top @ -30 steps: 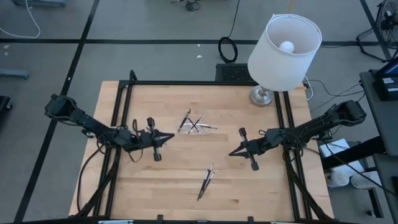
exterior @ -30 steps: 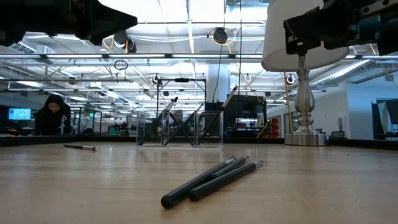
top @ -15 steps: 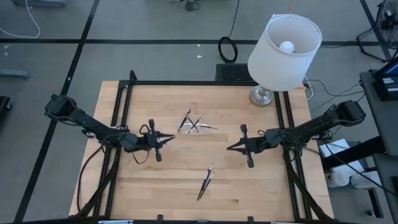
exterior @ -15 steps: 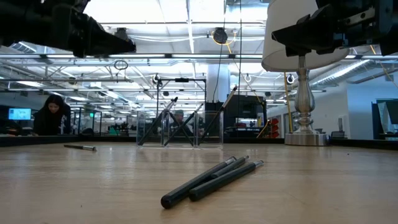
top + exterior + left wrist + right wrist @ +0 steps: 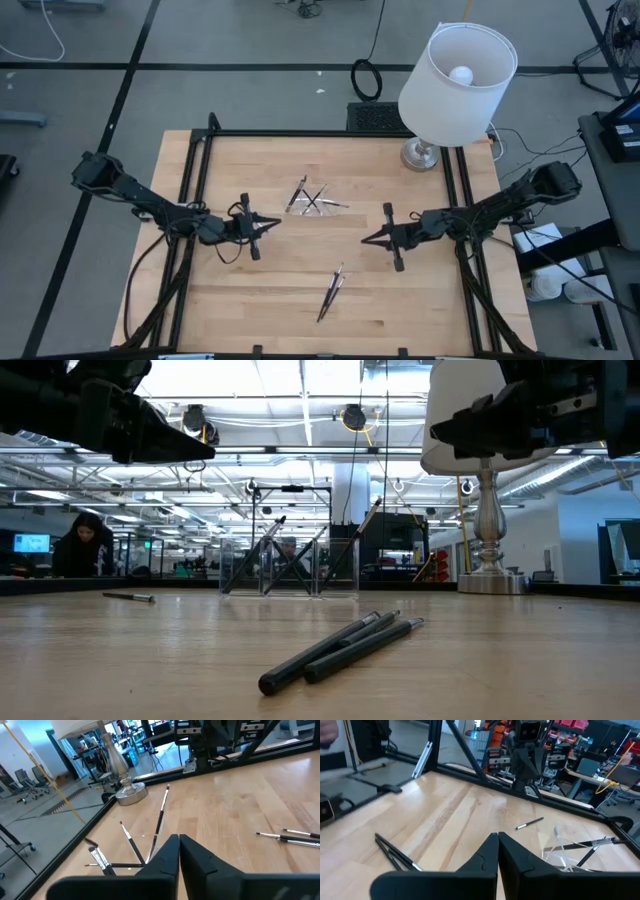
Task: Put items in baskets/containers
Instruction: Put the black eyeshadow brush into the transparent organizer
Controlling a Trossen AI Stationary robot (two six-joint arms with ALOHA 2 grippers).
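1. The desk is a wooden top inside a black frame; a white-shaded lamp stands at its 1 o'clock corner in the high view.
2. The left arm reaches in from 9 o'clock. The left end effector hangs above the desk just short of the clear tray, fingers pressed together with nothing between them (the left wrist view shows the two tips meeting).
3. The right arm reaches in from 3 o'clock. The right end effector hangs above the desk at about 4 o'clock of the tray, fingers pressed together, empty.
4. The clear tray sits near the desk's centre, toward 12 o'clock. Several dark brushes lean crossed inside it.
5. Three loose brushes lie together toward 6 o'clock, well apart from the tray.
6. One single brush lies alone on the desk, beyond the left end effector (visible in the low view).
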